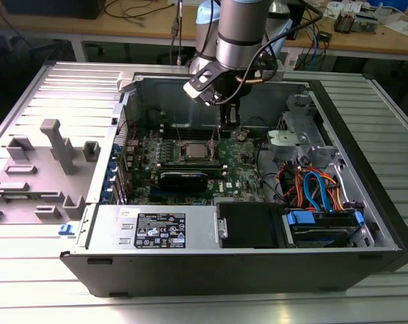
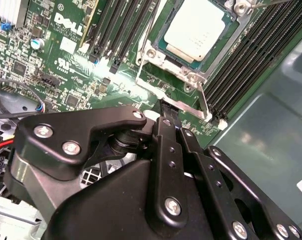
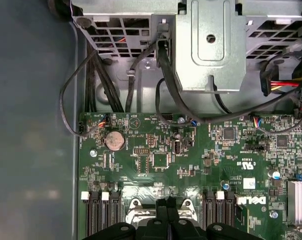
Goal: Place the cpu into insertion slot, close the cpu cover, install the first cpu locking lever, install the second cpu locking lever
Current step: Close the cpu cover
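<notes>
The cpu (image 2: pixel 195 27) has a dull silver top and lies flat in the insertion slot, whose contacts are hidden under it. The silver cpu cover (image 2: pixel 188 76) stands open at the gripper's side of the socket. Thin metal locking levers (image 2: pixel 204 102) stand up at the socket's edges. My gripper (image 2: pixel 169 111) is shut, its black fingers pressed together with nothing seen between them, tips just above the board at the socket's edge near a lever. In the exterior view the gripper (image 1: pixel 224 131) hangs just off the cpu (image 1: pixel 193 150), toward that view's right. The closed fingers (image 3: pixel 163 215) also show in the first wrist view.
Long black memory slots (image 2: pixel 250 55) flank the socket on both sides. A metal drive cage (image 3: pixel 210 45) and black cables (image 3: pixel 98 80) stand past the board's edge. A coin cell (image 3: pixel 114 141) sits on the board. A grey fixture tray (image 1: pixel 45 169) lies outside the case.
</notes>
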Robot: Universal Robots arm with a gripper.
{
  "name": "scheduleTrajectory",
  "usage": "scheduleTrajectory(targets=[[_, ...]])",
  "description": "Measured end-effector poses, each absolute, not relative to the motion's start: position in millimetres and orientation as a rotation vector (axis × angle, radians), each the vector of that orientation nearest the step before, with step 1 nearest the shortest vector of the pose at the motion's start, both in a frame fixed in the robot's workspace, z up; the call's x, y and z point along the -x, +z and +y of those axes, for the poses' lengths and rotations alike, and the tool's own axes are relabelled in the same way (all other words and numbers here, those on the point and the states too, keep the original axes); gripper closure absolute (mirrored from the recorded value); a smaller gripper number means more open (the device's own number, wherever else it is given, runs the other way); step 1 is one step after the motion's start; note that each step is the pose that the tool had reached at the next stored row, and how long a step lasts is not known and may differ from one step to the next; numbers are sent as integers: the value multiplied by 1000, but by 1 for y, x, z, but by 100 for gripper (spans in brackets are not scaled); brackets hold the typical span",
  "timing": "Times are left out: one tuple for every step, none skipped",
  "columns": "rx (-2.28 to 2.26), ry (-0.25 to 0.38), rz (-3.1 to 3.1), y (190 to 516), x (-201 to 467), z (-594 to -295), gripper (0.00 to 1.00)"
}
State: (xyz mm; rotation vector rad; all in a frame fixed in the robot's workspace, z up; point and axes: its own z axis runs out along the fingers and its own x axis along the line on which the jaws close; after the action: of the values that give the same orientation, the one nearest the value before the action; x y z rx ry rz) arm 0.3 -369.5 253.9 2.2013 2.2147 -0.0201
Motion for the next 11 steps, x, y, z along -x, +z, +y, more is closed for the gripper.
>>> scheduleTrajectory(targets=[[-2201,-20,2215,254,0,-369,89],[-2201,-20,2215,254,1,-369,89],[-2201,-20,2215,254,2,-369,89],[-2201,-20,2215,254,3,-369,89],[-2201,-20,2215,254,4,-369,89],[-2201,-20,2215,254,5,-369,89],[-2201,-20,2215,254,6,-369,89],[-2201,-20,2215,254,7,-369,89],[-2201,-20,2215,254,8,-369,89],[-2201,-20,2215,254,9,-369,89],[-2201,-20,2215,254,10,-369,89]])
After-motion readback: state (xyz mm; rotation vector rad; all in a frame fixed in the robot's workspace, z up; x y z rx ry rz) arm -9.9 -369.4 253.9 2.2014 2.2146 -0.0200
